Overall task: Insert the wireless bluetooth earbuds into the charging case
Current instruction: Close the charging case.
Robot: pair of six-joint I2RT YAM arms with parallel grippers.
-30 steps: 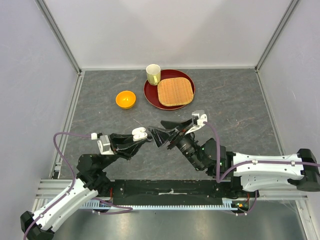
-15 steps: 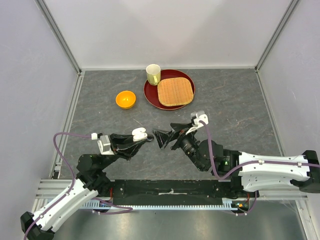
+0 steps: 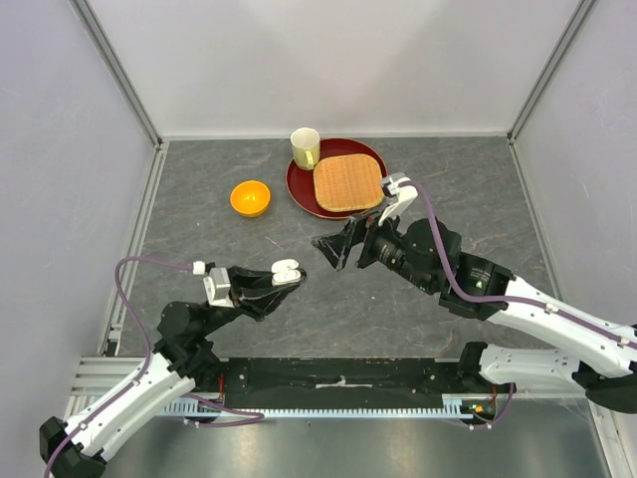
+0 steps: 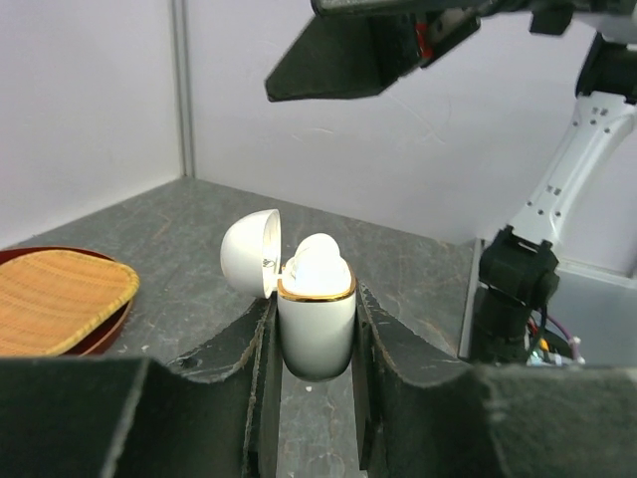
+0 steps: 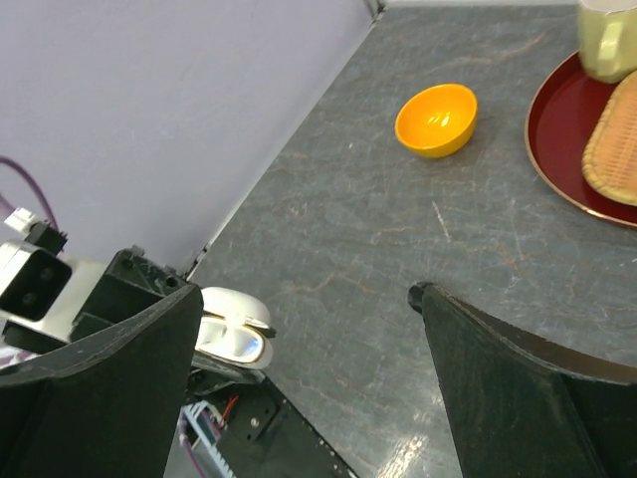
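Right gripper [image 3: 333, 251] backed off toward tray [image 3: 296, 191], jaws wide, empty. Left gripper [image 3: 283, 280] clamps open charging case [image 4: 316, 324], white earbud [image 4: 318, 265] seated inside.

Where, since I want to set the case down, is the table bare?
Bare: the wide stretch between the red plate and the right wall, and the strip left of the orange bowl. Crowded: mid-table, where the left gripper holding the charging case faces the right gripper.
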